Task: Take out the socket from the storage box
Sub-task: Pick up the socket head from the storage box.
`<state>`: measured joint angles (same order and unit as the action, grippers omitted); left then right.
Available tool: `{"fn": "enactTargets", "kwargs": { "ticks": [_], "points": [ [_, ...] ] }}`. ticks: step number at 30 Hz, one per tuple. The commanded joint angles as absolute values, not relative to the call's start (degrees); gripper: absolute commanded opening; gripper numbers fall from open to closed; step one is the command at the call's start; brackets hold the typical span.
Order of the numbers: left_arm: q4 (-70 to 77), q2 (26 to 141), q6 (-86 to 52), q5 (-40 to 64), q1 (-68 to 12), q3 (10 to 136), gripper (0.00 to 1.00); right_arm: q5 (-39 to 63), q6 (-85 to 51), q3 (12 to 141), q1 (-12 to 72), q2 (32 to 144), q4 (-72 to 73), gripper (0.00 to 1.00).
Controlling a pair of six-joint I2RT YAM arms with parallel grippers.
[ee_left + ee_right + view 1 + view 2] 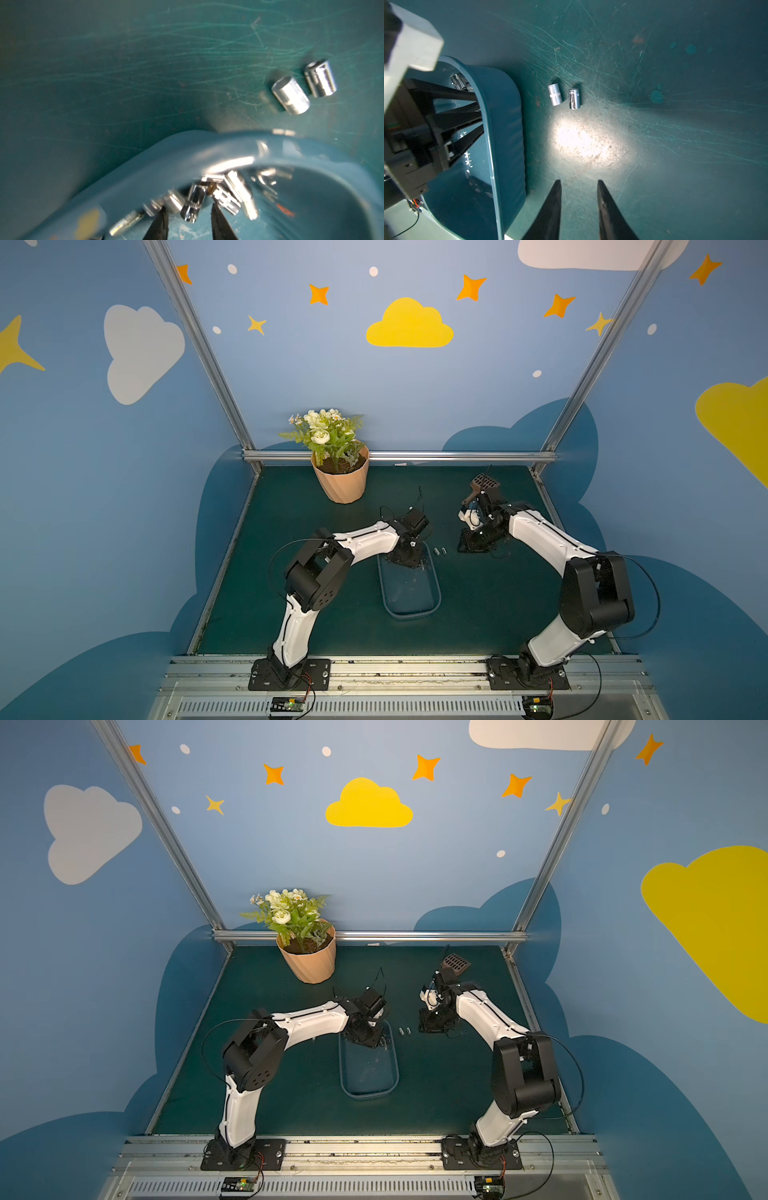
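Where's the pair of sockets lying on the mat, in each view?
Top view: pair of sockets, just beside the storage box's far corner.
Top view: same spot.
Left wrist: sockets on the mat beyond the box's rim.
Right wrist: sockets beside the box's wall, ahead of the right gripper.
Shared landmark: the box's rim.

On the tabletop [498,614], the storage box [409,616] lies at the middle with a cluster of sockets [195,205] in its far end, two sockets [555,94] just right of that end, and the flowerpot [341,485] behind, to the left.
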<state>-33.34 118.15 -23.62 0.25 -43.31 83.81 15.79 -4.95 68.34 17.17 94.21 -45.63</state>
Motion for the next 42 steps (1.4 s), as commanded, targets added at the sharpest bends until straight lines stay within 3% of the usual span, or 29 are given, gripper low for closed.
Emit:
{"fn": "enactTargets", "kwargs": {
  "ticks": [1,17,35,42],
  "points": [
    [-33.78,120.21,-21.75,-0.10,-43.39,84.59,0.34,16.69,-5.58,67.89,16.88,92.79,-45.35,0.30],
    [-33.75,120.11,-21.41,1.32,-43.58,83.25,0.12,16.86,-5.92,67.61,16.93,92.64,-45.20,0.30],
    [-39.03,103.34,-21.91,-5.72,-43.34,82.04,0.12,17.18,-5.95,67.42,16.90,92.81,-44.84,0.30],
    [-43.05,96.18,-21.58,-9.35,-38.71,79.80,0.13,17.75,-6.15,67.44,17.08,93.21,-44.51,0.30]
  ]
}}
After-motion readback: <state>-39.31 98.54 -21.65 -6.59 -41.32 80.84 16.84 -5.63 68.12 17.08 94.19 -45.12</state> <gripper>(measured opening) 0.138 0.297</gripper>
